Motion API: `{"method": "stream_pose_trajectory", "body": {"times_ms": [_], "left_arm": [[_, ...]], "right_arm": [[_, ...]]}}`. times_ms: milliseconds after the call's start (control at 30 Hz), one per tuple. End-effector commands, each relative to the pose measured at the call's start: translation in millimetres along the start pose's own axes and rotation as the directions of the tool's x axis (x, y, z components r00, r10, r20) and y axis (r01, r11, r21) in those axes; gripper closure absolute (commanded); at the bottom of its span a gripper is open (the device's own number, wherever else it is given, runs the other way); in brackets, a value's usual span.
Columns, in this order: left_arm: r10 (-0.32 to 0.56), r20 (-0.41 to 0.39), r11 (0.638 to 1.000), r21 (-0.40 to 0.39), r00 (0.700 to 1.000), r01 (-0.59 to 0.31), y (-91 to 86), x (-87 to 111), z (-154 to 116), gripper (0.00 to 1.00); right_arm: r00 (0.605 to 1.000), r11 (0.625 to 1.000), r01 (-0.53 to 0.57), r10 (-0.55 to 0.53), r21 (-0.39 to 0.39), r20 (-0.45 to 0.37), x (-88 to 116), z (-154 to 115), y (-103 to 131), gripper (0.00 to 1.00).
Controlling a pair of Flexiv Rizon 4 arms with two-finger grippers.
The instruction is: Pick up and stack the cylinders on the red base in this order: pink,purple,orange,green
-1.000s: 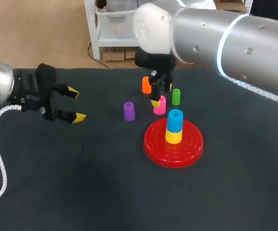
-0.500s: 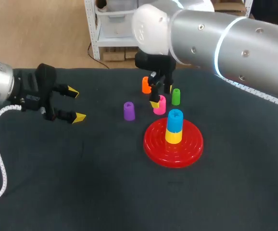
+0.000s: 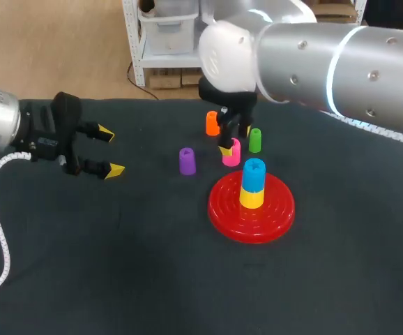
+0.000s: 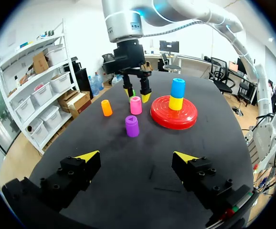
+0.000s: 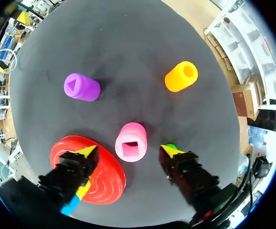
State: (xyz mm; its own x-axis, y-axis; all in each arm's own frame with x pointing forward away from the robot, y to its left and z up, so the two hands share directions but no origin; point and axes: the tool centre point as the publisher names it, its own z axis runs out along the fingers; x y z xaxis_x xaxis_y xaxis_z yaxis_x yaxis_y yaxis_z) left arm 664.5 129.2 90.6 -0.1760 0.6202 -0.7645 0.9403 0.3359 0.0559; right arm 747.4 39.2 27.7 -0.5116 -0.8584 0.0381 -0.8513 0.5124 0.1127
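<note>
The pink cylinder (image 3: 232,153) (image 5: 131,141) stands upright on the dark table between the fingers of my right gripper (image 3: 235,139) (image 5: 128,150). The gripper is open, with a gap on each side of the cylinder. The red base (image 3: 271,209) (image 5: 104,169) sits just beside it and carries a yellow cylinder (image 3: 252,198) with a blue cylinder (image 3: 254,173) on top. The purple cylinder (image 3: 187,160) (image 5: 82,87), orange cylinder (image 3: 212,123) (image 5: 181,76) and green cylinder (image 3: 255,139) stand nearby. My left gripper (image 3: 109,150) (image 4: 137,155) hovers open at the table's left, holding nothing.
In the right wrist view the green cylinder (image 5: 171,146) is mostly hidden behind one finger. In the left wrist view my right gripper (image 4: 137,95) straddles the pink cylinder (image 4: 135,105), with the purple cylinder (image 4: 132,126) nearer and the red base (image 4: 162,116) beside it.
My right arm's upper part has shifted slightly while its gripper stays around the pink cylinder. The left arm and all cylinders are where they were.
</note>
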Motion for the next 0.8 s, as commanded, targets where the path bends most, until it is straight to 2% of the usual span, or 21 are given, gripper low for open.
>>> {"method": "stream_pose_trajectory", "body": {"times_ms": [33,133,333,400,533,567,600,733,800], "left_arm": [[0.000,-0.006,1.000,0.004,1.000,0.001,1.7,-0.8,1,0.00],[0.000,-0.006,1.000,0.004,1.000,0.001,1.7,-0.8,1,0.00],[0.000,-0.006,1.000,0.004,1.000,0.001,1.7,-0.8,1,0.00],[0.000,-0.006,1.000,0.004,1.000,0.001,1.7,-0.8,1,0.00],[0.000,-0.006,1.000,0.004,1.000,0.001,1.7,-0.8,1,0.00],[0.000,-0.006,1.000,0.004,1.000,0.001,1.7,-0.8,1,0.00],[0.000,-0.006,1.000,0.004,1.000,0.001,1.7,-0.8,1,0.00],[0.000,-0.006,1.000,0.004,1.000,0.001,1.7,-0.8,1,0.00],[0.000,-0.006,1.000,0.004,1.000,0.001,1.7,-0.8,1,0.00]], "right_arm": [[0.992,0.999,-0.004,-0.002,0.042,0.130,6,2,5,0.45],[0.991,0.999,-0.002,-0.004,0.046,0.134,4,2,6,0.47],[0.990,0.998,0.000,-0.007,0.056,0.138,0,3,7,0.35],[0.990,0.998,-0.002,-0.006,0.059,0.138,0,4,6,0.34],[0.991,0.997,-0.012,0.002,0.071,0.135,-1,6,5,0.54],[0.990,0.997,-0.016,0.006,0.073,0.138,-1,6,4,0.64],[0.990,0.997,-0.018,0.007,0.079,0.139,-1,6,4,1.00],[0.984,0.995,-0.021,0.004,0.096,0.178,1,-6,4,1.00],[0.981,0.994,0.003,-0.024,0.111,0.192,3,-24,7,1.00]]}}
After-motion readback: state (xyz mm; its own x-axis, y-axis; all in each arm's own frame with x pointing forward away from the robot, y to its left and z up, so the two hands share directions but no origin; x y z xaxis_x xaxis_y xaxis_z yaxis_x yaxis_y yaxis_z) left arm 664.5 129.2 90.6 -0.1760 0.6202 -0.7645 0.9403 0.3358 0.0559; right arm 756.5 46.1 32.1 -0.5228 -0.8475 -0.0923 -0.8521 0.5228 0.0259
